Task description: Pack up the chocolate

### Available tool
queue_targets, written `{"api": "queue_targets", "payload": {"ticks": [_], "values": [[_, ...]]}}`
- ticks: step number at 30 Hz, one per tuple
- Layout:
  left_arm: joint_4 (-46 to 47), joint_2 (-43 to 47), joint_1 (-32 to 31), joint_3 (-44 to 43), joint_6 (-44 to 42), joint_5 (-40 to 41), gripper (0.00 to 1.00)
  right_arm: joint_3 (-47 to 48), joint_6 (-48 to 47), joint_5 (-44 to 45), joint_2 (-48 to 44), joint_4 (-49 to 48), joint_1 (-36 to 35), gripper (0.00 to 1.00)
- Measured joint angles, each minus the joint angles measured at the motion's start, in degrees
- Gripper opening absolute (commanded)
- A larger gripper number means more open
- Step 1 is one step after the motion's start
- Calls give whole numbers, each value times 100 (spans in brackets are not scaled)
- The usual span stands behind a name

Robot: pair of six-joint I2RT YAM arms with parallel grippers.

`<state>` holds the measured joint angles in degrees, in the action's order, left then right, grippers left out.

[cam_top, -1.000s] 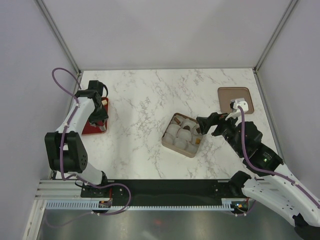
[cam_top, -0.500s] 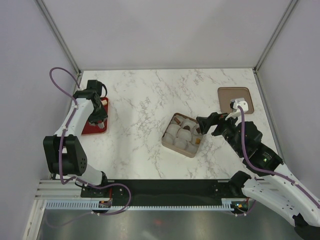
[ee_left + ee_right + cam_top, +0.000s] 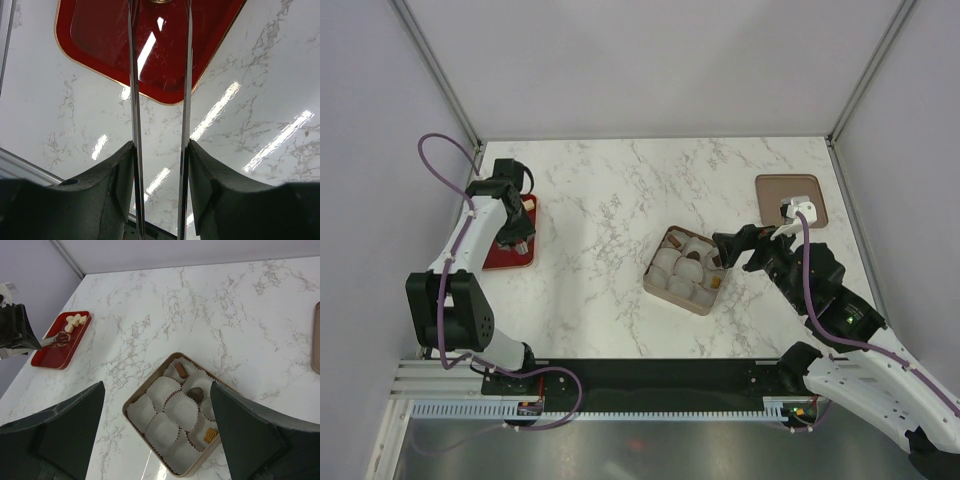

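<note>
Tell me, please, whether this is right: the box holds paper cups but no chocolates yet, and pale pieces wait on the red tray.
No: the box holds four chocolates among its paper cups, as the top external view shows. The pale pieces do wait on the red tray.

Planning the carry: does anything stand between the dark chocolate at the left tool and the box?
Nothing visible. Only bare marble table lies between the dark chocolate at the red tray and the box; the right tool hovers at the box's far side.
</note>
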<state>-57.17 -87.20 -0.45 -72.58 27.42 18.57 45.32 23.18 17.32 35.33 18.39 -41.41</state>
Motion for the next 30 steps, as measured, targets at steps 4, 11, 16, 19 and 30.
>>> {"api": "queue_targets", "payload": {"ticks": [4,11,16,19,30], "values": [[275,48,11,-28,-240,-389,54,-33,-2,0,0,-22,0,95],[1281,63,11,-205,-754,-1121,54,-42,0,-2,24,-74,0,95],[1335,61,11,-216,-855,-1117,54,-42,0,-11,63,-81,0,95],[1292,59,11,-260,-872,-1010,53,-42,-2,-15,70,-81,0,95],[1233,42,267,-415,-890,-697,53,-42,0,-50,72,-81,0,95]]}}
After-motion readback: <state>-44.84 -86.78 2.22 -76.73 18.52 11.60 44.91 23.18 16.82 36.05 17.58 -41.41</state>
